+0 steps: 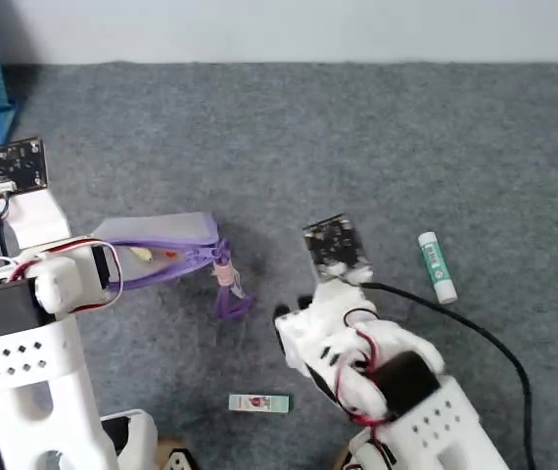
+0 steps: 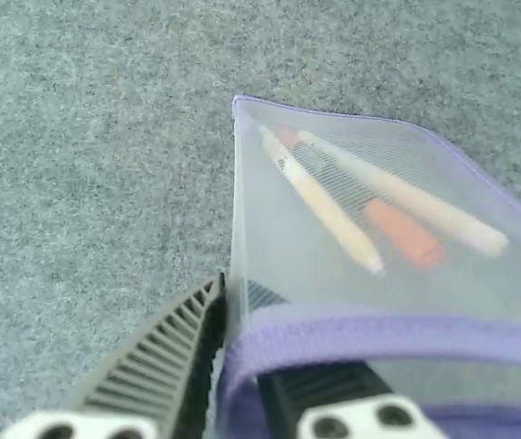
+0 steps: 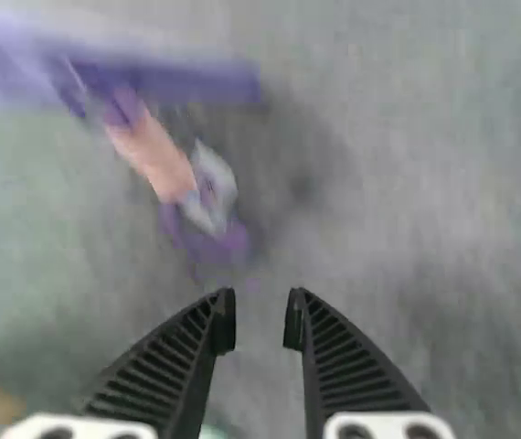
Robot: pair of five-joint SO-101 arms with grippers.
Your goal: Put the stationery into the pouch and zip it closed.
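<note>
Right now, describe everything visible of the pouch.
The pouch is a flat sleeve of translucent whitish mesh edged with a purple zip band. It is held up off the grey carpet. Two cream sticks and an orange piece show through the mesh. The left gripper is clamped on its edge beside the band. At the other end hang a pink charm and a purple tassel. How far the zip is open is unclear.

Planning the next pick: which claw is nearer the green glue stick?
Right. The right claw hangs between the glue stick and the zipper pull; left claw grips the pouch, farther off.
</note>
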